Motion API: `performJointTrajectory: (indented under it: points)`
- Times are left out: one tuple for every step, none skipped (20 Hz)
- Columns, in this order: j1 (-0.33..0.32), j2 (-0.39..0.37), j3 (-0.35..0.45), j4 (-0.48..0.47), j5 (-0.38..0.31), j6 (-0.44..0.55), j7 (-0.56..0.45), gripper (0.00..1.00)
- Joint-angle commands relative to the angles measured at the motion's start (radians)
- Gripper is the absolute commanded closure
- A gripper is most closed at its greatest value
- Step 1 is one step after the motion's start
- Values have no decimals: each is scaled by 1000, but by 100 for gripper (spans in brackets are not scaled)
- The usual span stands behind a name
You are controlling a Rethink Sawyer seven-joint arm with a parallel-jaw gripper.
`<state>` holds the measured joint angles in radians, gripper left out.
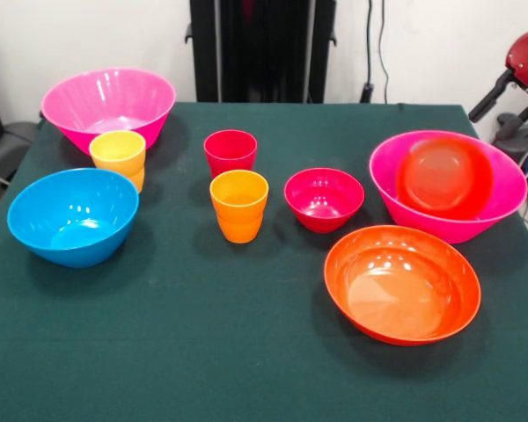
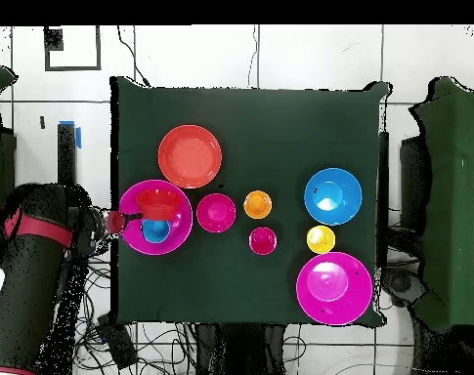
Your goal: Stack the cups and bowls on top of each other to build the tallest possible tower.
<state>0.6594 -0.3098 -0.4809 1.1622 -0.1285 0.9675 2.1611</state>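
Note:
Nothing is stacked into a tower. A large pink bowl (image 1: 447, 207) (image 2: 179, 229) holds a small orange bowl (image 1: 444, 174) (image 2: 158, 203); overhead, a blue cup (image 2: 155, 231) lies beside it in the same bowl. Standing apart on the cloth are a wide orange bowl (image 1: 402, 283), a crimson bowl (image 1: 324, 199), an orange cup (image 1: 238, 205), a red cup (image 1: 231, 151), a yellow cup (image 1: 118, 156), a blue bowl (image 1: 73, 216) and a second pink bowl (image 1: 108, 104). My gripper's fingers reach over the filled pink bowl's rim, above the table.
The green table cloth (image 1: 202, 352) ends close to the filled pink bowl. My red and black arm (image 1: 521, 66) (image 2: 35, 259) is beside that table edge. Cables lie on the floor around the table.

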Motion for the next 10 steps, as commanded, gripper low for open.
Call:
performJointTrajectory:
  points:
    - [0, 14, 96, -23, 40, 59, 139, 0]
    - [2, 17, 90, -27, 37, 51, 143, 0]
    - [5, 20, 84, -31, 34, 42, 146, 0]
    - [5, 21, 83, -32, 34, 40, 147, 0]
    - [5, 22, 81, -32, 34, 40, 149, 0]
    - [6, 21, 81, -31, 34, 42, 148, 0]
    - [6, 20, 81, -30, 34, 41, 148, 0]
    - [6, 20, 81, -30, 34, 42, 148, 0]
    - [6, 19, 81, -29, 34, 42, 147, 0]
    - [5, 18, 82, -29, 35, 42, 146, 0]
